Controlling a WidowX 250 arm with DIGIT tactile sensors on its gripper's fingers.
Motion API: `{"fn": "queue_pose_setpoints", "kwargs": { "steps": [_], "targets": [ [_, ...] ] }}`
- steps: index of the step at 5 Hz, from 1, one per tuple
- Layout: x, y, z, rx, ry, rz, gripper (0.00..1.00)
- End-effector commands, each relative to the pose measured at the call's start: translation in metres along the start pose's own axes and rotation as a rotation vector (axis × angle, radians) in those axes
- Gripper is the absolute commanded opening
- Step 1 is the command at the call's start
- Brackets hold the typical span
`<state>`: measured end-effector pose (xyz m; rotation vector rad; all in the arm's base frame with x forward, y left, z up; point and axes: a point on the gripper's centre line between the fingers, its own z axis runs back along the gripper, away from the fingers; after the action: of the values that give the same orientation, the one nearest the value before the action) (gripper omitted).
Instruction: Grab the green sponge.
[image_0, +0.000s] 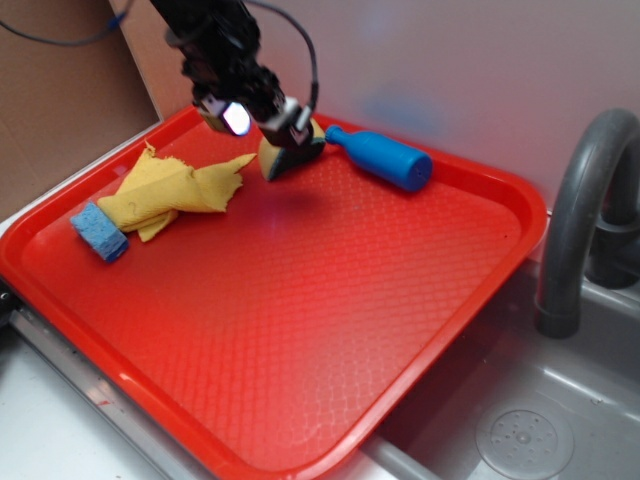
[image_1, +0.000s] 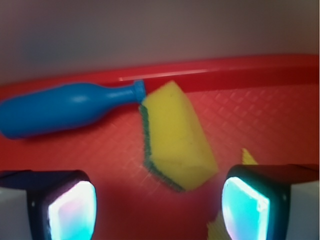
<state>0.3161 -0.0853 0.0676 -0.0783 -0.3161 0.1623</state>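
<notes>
Over tray's (image_0: 470, 290) far edge, arm angled down, tool (image_1: 159, 202) open w/ green sponge (image_1: 175, 142) below fingers.

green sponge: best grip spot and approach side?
Probably from above, closing across the yellow foam body of the green sponge, one pad on the green scouring edge, the other on the opposite yellow face. It is a wedge, so grip the thicker end. The open tool is still above it. The blue bottle touches its far corner, so stay toward the near end.
</notes>
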Motion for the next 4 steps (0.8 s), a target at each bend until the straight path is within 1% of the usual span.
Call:
{"fn": "queue_pose_setpoints", "kwargs": {
  "steps": [1, 2, 3, 4],
  "targets": [
    [0.026, -0.001, -0.024, 0.011, -0.013, -0.053, 0.00],
    [0.022, -0.003, -0.027, -0.006, -0.013, -0.088, 0.00],
    [0.016, -0.008, -0.020, -0.028, 0.008, -0.125, 0.00],
    [0.012, -0.013, 0.012, -0.019, 0.040, -0.133, 0.00]
  ]
}}
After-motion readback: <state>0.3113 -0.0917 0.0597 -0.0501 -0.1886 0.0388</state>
